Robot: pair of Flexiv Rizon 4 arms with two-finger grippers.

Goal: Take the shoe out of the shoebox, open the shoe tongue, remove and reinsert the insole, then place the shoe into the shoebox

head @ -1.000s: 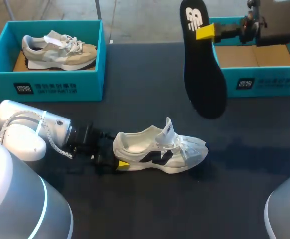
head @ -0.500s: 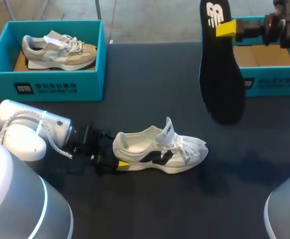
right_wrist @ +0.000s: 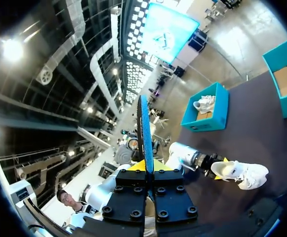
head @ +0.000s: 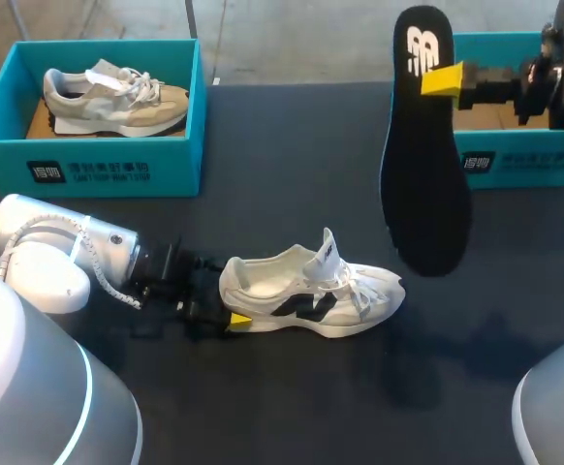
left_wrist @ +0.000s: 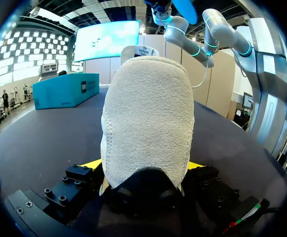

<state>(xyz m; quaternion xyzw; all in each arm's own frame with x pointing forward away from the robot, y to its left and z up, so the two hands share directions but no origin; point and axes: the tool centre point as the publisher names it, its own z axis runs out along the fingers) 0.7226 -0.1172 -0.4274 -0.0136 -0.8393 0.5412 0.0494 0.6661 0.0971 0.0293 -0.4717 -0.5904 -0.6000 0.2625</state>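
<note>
Black insole [head: 425, 174]: hanging upright in the air, logo end up, and overlapping the near left corner of the right shoebox [head: 524, 160] in the head view. The right gripper [head: 442, 79] is pinching it near the top, a yellow tip pressing on each face; in the right wrist view the insole [right_wrist: 144, 133] is standing edge-on between the fingers of this gripper [right_wrist: 146, 168].

White shoe [head: 311, 291]: lying on its sole near the middle of the dark table [head: 282, 174], toe pointing right and tongue standing up. The left gripper [head: 226, 302] is clamping the heel from both sides; in the left wrist view the heel of the shoe [left_wrist: 146, 123] is filling the space between the yellow tips of this gripper [left_wrist: 143, 165].

Teal left shoebox [head: 88, 165]: sitting at the far left edge and holding a beige shoe [head: 112, 97]. The right shoebox is showing its brown cardboard floor.

Open tabletop is lying between the boxes, in front of the white shoe and to the right of its toe.
</note>
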